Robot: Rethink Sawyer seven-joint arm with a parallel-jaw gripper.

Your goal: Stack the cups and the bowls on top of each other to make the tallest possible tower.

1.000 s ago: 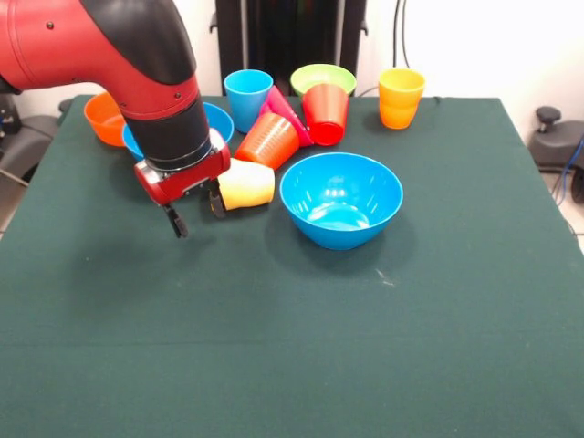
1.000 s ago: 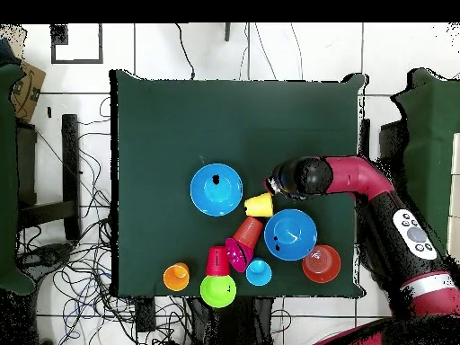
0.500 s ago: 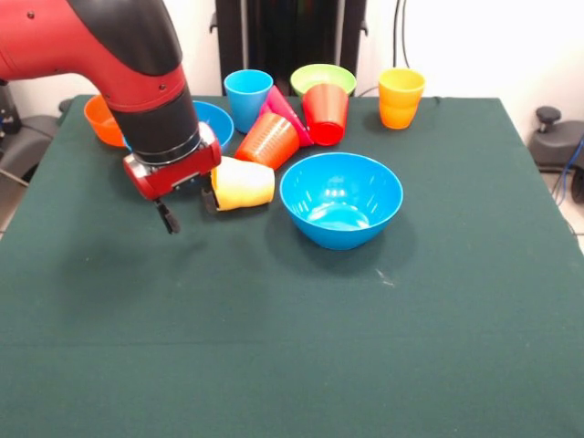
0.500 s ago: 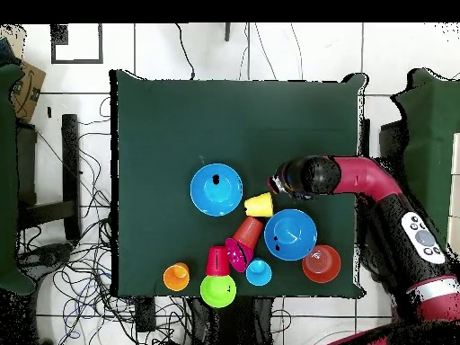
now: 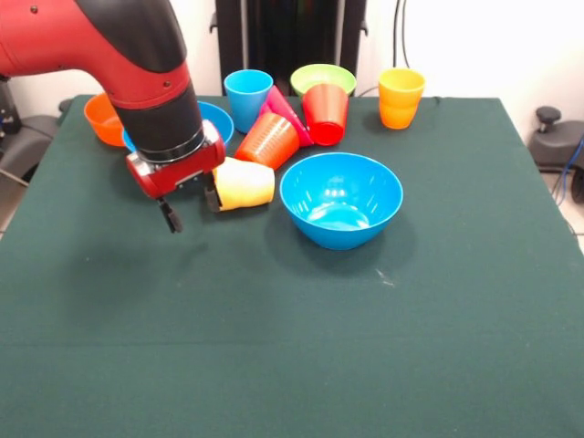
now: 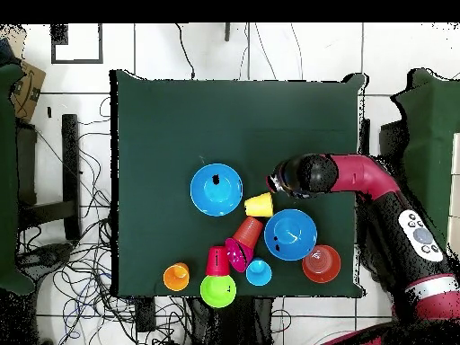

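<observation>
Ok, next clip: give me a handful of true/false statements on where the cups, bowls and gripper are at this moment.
1. The pale yellow cup lies on its side beside the gripper. True.
2. A cup stands inside the large blue bowl near the table's middle. False: that bowl holds nothing.
3. The gripper carries the pale yellow cup in the air. False: the cup rests on the table, with the open gripper at its end.
4. The yellow-orange cup stands upright, apart from the others. True.
5. The ribbed orange cup stands upright. False: it is tipped over.
</observation>
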